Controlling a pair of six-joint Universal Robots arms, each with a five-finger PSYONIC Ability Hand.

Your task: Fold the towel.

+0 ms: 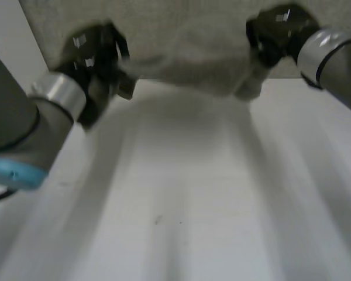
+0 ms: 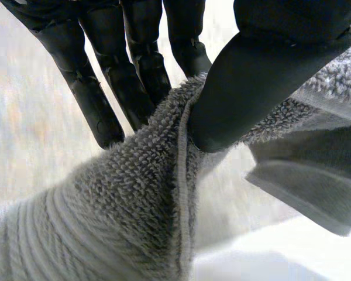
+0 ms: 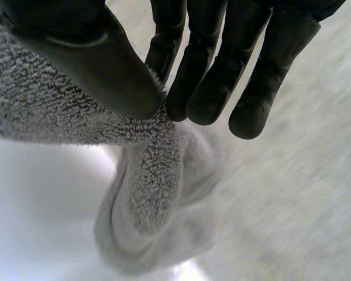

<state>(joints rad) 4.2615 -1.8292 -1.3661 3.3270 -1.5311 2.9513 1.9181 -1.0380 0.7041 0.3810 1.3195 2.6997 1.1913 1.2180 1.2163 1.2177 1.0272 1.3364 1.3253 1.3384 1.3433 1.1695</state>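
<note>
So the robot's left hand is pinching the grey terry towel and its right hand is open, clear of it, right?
Not quite. The right hand pinches the grey terry towel too, between thumb and fingers, as the right wrist view shows. The left hand does pinch it.

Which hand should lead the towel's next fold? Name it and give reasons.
Left, probably. The left hand pinches the towel neatly along its hemmed edge. The right hand pinches a bunched part that droops below it, so its grip looks less tidy.
</note>
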